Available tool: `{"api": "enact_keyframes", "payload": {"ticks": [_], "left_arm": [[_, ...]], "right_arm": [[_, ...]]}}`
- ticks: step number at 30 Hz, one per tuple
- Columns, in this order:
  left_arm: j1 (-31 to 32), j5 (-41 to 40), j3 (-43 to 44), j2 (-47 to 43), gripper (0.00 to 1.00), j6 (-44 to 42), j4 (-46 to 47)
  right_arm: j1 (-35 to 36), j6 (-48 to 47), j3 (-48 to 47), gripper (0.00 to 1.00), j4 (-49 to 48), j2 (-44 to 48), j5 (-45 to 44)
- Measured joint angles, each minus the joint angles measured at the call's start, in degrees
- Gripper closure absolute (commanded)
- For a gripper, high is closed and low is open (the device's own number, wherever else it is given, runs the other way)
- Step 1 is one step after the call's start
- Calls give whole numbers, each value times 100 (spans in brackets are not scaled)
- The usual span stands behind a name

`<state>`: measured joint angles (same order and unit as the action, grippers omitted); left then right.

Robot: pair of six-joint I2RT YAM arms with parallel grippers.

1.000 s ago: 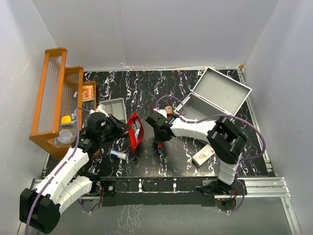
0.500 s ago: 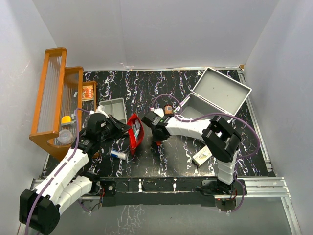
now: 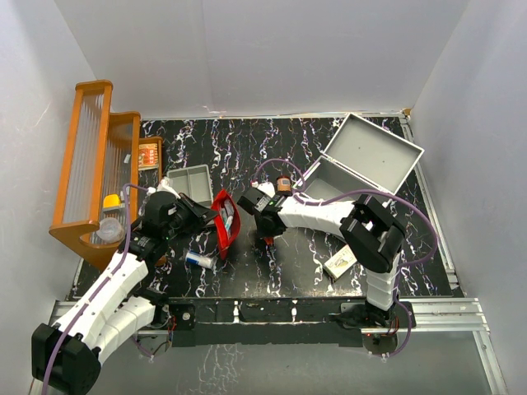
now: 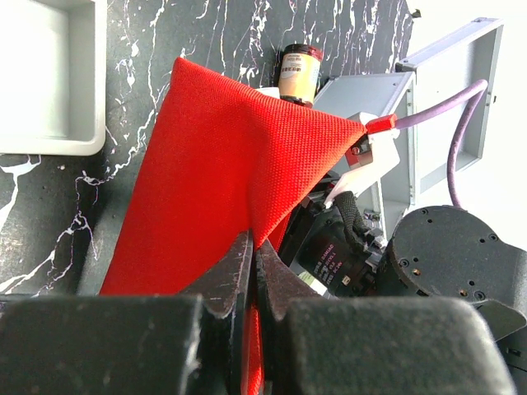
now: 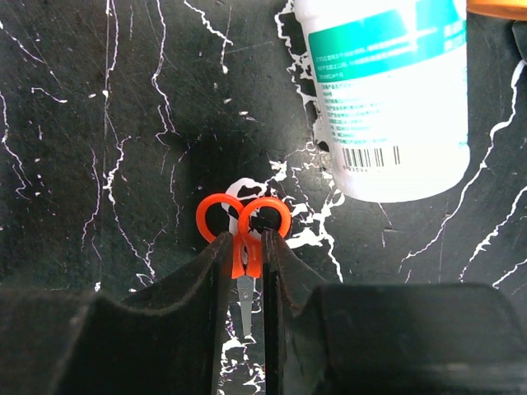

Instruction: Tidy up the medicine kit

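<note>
black marbled table [image 3: 247, 148]. on it: an open grey case [image 3: 375, 152] at right rear, a brown bottle [image 3: 283, 183] just beside it, a shallow grey tray [image 3: 189, 181] and a red pouch [image 3: 222, 239] on edge left of centre, a wooden rack [image 3: 90, 164] along the left edge, a white box [image 3: 342, 262] and small tube [image 3: 198, 260] near the front.

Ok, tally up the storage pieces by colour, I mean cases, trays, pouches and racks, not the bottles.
Grey: 2, the medicine kit and the tray
Red: 1, the pouch
Orange wood: 1, the rack
Total: 4
</note>
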<state>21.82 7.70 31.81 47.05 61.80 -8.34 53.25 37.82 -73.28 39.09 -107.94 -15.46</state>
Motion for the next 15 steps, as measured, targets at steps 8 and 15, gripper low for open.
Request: {"api": "enact_keyframes", "payload": {"ticks": [8, 15], "left_arm": [[0, 2, -11, 0, 100, 46, -2], [0, 11, -59, 4, 100, 85, 4]], "right_arm": [[0, -79, -37, 82, -48, -2, 15], [0, -197, -168, 81, -70, -98, -31]]}}
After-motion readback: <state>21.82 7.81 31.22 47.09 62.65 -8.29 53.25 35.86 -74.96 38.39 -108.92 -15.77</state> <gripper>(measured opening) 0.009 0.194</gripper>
